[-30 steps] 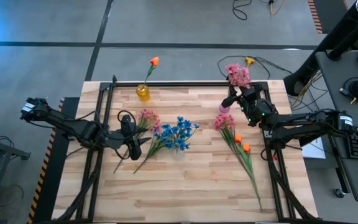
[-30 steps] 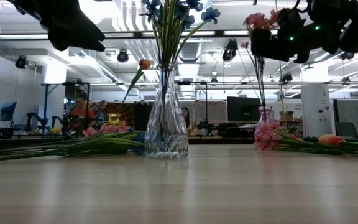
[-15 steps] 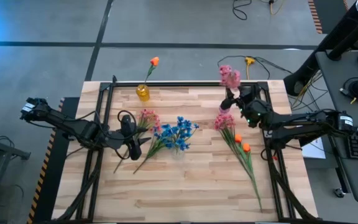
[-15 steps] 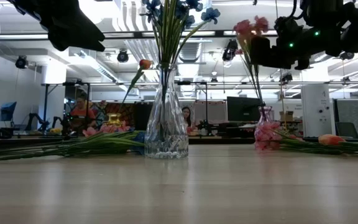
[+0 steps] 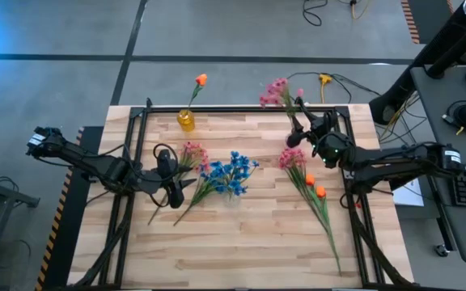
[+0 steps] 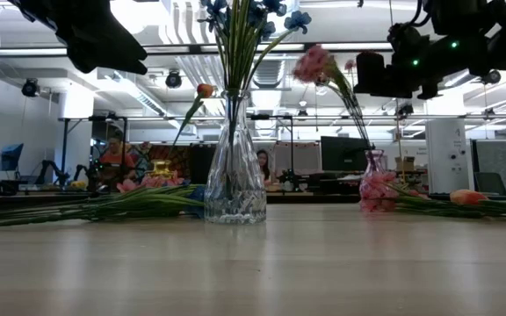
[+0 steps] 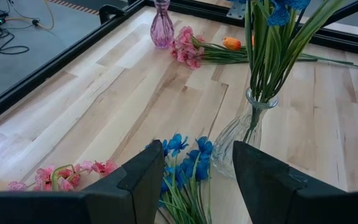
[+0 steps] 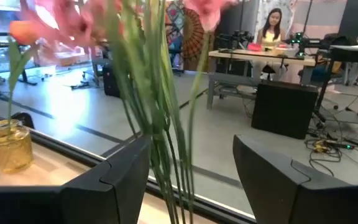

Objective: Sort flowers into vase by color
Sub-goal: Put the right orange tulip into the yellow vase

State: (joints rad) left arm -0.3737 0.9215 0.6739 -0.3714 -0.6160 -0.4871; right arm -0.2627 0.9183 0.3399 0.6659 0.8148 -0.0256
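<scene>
From my feed, the pink spray point(image 8: 148, 93) is blurred and cut off above; the pink vase point(image 5: 293, 142) hides under the right gripper point(image 5: 298, 129).

You see pink flowers point(image 5: 277, 90), blue flowers point(image 5: 231, 173), an orange bud point(image 5: 201, 79), a yellow vase point(image 5: 186, 121), on the pale wood bench point(image 5: 241, 234).

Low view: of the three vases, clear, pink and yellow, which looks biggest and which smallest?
1. Clear vase, plainly the largest.
2. Pink vase, much smaller.
3. Yellow vase, smallest.
The clear vase stands nearest this camera and the yellow one farthest, so nearness exaggerates the gaps; true sizes may differ less.
</scene>
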